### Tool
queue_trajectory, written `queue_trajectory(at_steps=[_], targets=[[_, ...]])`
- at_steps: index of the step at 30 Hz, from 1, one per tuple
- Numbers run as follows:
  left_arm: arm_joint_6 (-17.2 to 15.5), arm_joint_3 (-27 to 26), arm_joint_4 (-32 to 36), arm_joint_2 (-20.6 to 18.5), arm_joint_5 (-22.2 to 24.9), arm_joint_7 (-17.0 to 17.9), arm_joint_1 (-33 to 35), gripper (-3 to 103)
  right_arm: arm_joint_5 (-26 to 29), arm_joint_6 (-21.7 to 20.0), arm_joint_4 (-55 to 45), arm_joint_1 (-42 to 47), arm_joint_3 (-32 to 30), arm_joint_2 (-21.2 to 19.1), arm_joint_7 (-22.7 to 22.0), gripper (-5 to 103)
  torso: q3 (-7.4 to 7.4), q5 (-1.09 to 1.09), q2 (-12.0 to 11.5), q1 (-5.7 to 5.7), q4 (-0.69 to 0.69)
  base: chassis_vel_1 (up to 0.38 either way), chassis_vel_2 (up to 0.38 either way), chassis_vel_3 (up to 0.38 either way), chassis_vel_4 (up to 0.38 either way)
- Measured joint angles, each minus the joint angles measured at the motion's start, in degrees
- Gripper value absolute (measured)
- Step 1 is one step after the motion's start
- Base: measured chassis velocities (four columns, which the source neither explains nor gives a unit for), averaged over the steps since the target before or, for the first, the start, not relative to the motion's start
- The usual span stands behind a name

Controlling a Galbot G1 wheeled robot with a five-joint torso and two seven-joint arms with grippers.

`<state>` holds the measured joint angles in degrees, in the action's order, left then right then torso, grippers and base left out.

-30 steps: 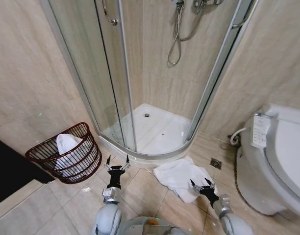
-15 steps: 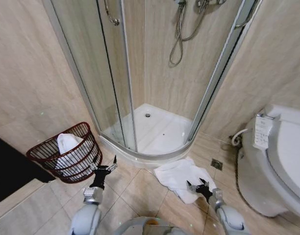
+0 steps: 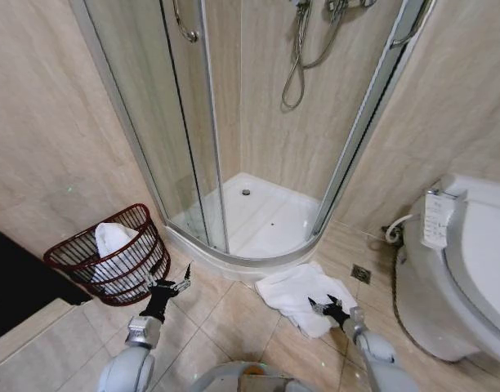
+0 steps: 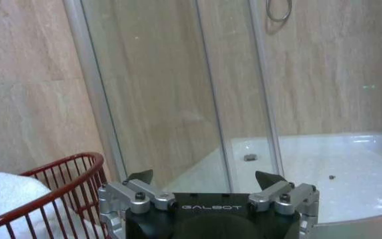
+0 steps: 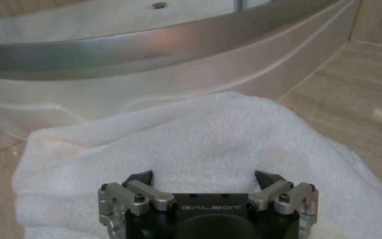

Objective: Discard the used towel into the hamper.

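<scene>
A crumpled white used towel (image 3: 297,292) lies on the tiled floor just in front of the shower base. My right gripper (image 3: 322,303) hovers low over its near edge, open with nothing between the fingers; the right wrist view shows the towel (image 5: 198,134) spread right ahead of the gripper (image 5: 204,175). The hamper (image 3: 78,263), a dark reddish-brown ribbed basket, stands tilted against the left wall with a white towel (image 3: 111,238) inside. My left gripper (image 3: 170,282) is open beside the hamper's right side; the left wrist view has the hamper's rim (image 4: 61,172) next to the gripper (image 4: 206,177).
The curved glass shower enclosure (image 3: 185,147) and its raised white tray (image 3: 258,220) stand straight ahead. A toilet (image 3: 470,269) fills the right side, with a floor drain (image 3: 360,273) before it. A dark cabinet (image 3: 9,286) sits at the left edge.
My left arm swung left from the middle of the floor toward the hamper. The right gripper crept slightly left and forward over the towel's edge. Both stayed open.
</scene>
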<state>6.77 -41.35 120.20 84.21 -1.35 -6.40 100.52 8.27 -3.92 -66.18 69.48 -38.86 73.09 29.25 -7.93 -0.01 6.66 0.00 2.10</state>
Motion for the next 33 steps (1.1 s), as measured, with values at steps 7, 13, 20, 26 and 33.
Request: queue_trajectory(at_steps=[7, 13, 20, 26, 33], targets=[[0.27, 0.45, 0.41, 0.74, -1.01, -0.05, 0.01, 100, -1.51, 1.82, 4.88, -2.63, 0.11, 0.15, 0.33, 100, 0.00, 0.01, 0.00, 0.00, -0.01, 0.000, 0.000, 0.000, 0.000], [0.31, 0.73, 0.60, 1.19, -1.76, -0.08, -0.45, 100, -2.52, 3.45, 8.72, -5.01, -0.10, 0.62, 0.65, 100, 0.00, 0.00, 0.00, 0.00, -0.01, 0.000, 0.000, 0.000, 0.000], [0.20, 0.87, 0.67, 1.46, -2.00, -0.05, -0.69, 100, -3.03, 3.16, 8.94, -5.66, 0.02, 1.22, 1.02, 102, 0.00, -0.01, 0.00, 0.00, -0.02, 0.000, 0.000, 0.000, 0.000], [0.15, 0.87, 0.76, 1.44, -1.99, 0.01, -0.87, 100, -3.70, 3.38, 9.94, -6.05, -0.01, 1.86, 0.97, 84, 0.00, -0.01, 0.00, 0.00, -0.02, 0.000, 0.000, 0.000, 0.000], [-0.04, 1.11, 0.83, 1.43, -2.00, 0.05, -1.05, 100, -3.74, 3.90, 10.36, -6.05, -0.26, 1.94, 1.03, 57, 0.01, 0.00, 0.00, 0.00, -0.01, 0.000, 0.000, 0.000, 0.000]])
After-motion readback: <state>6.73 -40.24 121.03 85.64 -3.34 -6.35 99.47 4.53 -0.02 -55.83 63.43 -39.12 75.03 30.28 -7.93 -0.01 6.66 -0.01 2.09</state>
